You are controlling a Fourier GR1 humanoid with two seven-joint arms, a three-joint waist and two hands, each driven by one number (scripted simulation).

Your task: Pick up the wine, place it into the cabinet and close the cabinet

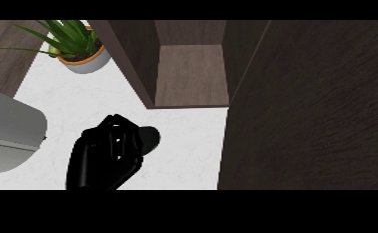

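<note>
My left hand [103, 159] shows at the lower left over the white counter, its fingers curled round a dark rounded object, the wine bottle [150, 139]. Only one end of the bottle sticks out to the right of the fingers; the hand hides the rest. The dark wood cabinet [133, 52] stands beyond and to the right of the hand. It is open, and its bare inner shelf [189, 74] shows. The cabinet door [303, 107] is swung out and fills the right side of the view. My right hand does not show.
A green plant in a tan and white pot [83, 59] stands at the back left on the counter [81, 97]. The rounded edge of a grey object [18, 137] shows at the left, close beside my hand.
</note>
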